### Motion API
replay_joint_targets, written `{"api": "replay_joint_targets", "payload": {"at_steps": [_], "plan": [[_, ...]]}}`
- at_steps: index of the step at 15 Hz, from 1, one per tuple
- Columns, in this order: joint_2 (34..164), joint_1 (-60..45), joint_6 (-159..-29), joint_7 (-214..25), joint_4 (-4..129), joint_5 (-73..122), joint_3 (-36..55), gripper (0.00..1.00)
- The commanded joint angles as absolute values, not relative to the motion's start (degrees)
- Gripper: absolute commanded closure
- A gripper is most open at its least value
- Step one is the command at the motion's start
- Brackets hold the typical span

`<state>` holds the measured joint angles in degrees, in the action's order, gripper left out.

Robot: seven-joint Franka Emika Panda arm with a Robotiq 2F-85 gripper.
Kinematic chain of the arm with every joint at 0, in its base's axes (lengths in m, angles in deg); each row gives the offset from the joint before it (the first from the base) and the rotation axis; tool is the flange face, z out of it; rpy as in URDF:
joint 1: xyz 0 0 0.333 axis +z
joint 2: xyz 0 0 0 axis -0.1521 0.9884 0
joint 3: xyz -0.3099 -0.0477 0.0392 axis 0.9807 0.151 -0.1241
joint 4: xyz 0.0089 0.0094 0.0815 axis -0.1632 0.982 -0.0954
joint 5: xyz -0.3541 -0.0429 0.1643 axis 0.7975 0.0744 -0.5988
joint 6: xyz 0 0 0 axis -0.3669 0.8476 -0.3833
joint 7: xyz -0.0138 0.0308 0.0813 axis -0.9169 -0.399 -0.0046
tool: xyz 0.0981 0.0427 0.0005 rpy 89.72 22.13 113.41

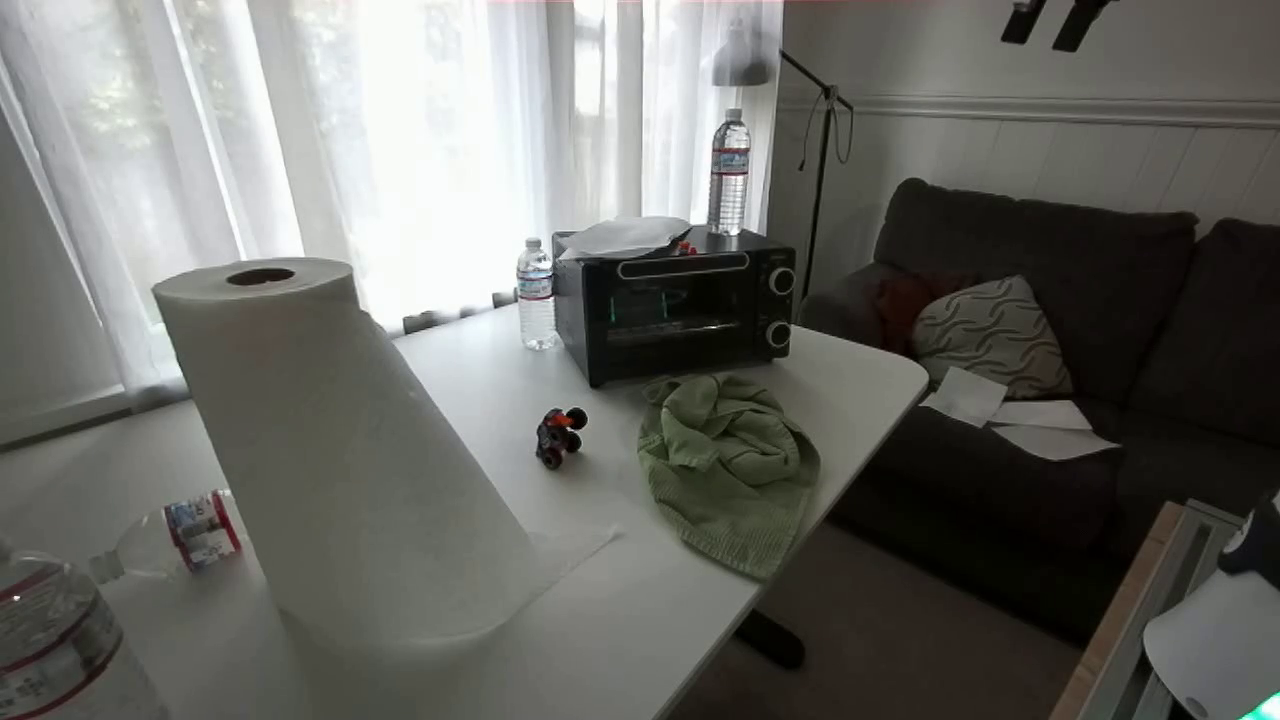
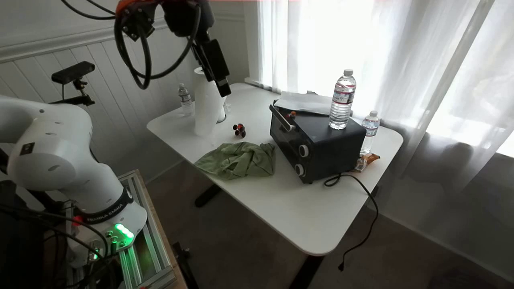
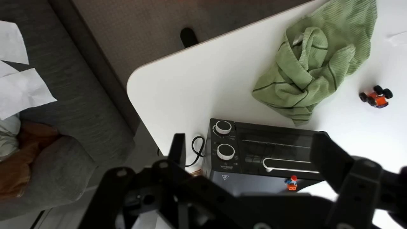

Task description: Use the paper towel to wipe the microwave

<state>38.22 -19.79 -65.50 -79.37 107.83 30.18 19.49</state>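
Note:
The microwave [image 1: 675,345] is a small black oven on the white table; it also shows in an exterior view [image 2: 333,154] and in the wrist view [image 3: 254,133]. A paper towel roll [image 1: 340,470] stands on the table, also visible in an exterior view [image 2: 205,106]. A loose white sheet [image 1: 625,237], apparently paper towel, lies on top of the microwave; it also shows in an exterior view [image 2: 305,102] and partly in the wrist view [image 3: 321,190]. My gripper [image 3: 249,138] is open and empty, above the table, with its fingers spread over the microwave in the wrist view.
A water bottle [image 2: 342,100] and a small toy figure [image 3: 292,183] stand on the microwave. A green cloth [image 1: 730,460] and a toy truck [image 1: 558,437] lie before it. Another bottle [image 1: 536,295] stands beside it. A cord [image 2: 361,184] hangs off the table.

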Motion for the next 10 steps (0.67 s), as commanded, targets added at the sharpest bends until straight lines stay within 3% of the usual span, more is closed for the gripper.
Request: {"api": "replay_joint_targets", "payload": {"at_steps": [1,10], "plan": [[38.26,-19.66,-65.39,-79.42,107.71,30.24,19.57,0.00],[44.28,-12.10,-66.86,-82.75,105.64,28.01,11.27,0.00]]}}
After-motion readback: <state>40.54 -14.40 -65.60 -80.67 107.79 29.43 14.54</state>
